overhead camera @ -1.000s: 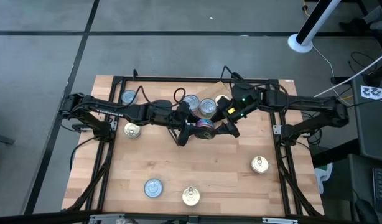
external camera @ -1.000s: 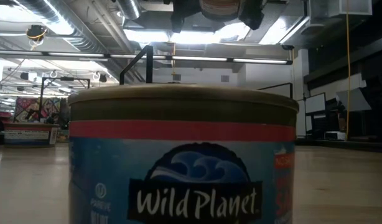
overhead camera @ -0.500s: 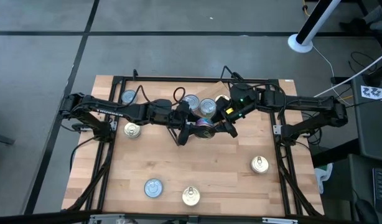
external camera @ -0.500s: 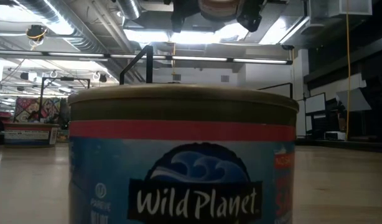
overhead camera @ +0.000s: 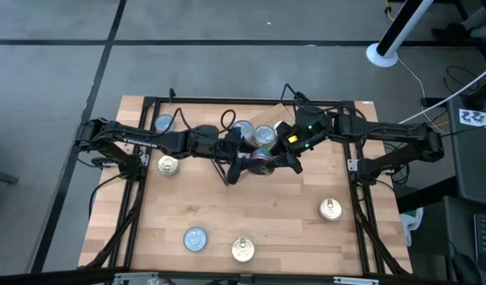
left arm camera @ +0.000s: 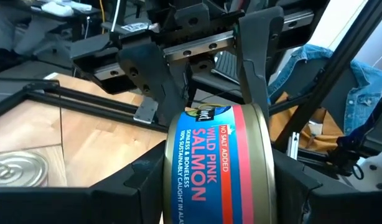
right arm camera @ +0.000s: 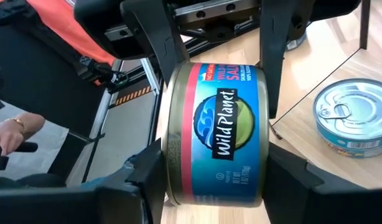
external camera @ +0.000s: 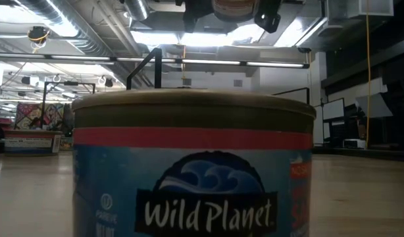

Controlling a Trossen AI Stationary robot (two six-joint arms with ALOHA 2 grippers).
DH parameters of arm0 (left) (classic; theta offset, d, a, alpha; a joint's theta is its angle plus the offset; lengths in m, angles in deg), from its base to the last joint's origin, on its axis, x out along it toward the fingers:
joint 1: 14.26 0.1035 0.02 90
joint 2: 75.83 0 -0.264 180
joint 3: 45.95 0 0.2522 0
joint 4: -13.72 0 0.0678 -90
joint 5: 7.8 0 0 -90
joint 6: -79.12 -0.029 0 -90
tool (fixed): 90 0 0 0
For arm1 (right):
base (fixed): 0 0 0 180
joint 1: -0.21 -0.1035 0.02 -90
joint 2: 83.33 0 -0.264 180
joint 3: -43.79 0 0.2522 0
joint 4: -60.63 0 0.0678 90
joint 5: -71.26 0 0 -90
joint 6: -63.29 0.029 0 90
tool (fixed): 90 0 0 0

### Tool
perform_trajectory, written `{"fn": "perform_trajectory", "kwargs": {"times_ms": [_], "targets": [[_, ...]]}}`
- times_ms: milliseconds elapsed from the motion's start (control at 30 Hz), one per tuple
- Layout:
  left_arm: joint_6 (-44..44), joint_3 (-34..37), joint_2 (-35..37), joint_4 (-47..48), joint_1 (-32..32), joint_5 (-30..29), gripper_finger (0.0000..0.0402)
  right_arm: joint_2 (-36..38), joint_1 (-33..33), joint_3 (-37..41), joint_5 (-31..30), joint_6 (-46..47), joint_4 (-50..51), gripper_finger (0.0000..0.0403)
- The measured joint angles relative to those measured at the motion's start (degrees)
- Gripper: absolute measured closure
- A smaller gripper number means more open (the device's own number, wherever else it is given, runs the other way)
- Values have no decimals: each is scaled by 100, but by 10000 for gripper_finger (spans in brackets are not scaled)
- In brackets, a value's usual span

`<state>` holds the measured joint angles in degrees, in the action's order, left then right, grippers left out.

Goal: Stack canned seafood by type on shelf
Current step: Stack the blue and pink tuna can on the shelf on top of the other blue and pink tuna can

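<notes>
I count nine tins: five blue-labelled [overhead camera: 194,238] including one held mid-air [overhead camera: 261,162], four gold [overhead camera: 331,210], plus one shelf [overhead camera: 207,111].

The surface [overhead camera: 251,214] is pale, matt wood in planks. The held tin [right arm camera: 217,134] has a glossy paper label and dull gold metal rims. A tin beside it [right arm camera: 349,115] shows a smooth, silvery metal top.

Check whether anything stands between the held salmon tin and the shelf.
Nothing visible does. The salmon tin, clamped by the left gripper and right gripper, hangs just before the shelf, where two silver-topped tins already sit nearest it.
</notes>
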<state>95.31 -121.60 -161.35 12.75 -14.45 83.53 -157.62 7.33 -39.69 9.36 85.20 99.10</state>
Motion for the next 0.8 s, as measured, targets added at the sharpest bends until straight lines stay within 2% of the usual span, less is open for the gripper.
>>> {"fn": "perform_trajectory", "kwargs": {"times_ms": [133,400,533,800], "targets": [[-46,-11,0,-67,55,14,201,125,4,-4,-105,18,96,219],[-289,-5,0,-198,77,83,200,208,-3,-14,-326,-121,318,214],[-330,15,24,-151,69,106,185,224,-1,-1,-296,-62,650,218],[-361,6,39,-181,77,87,163,337,8,20,-1228,-75,1615,217]]}}
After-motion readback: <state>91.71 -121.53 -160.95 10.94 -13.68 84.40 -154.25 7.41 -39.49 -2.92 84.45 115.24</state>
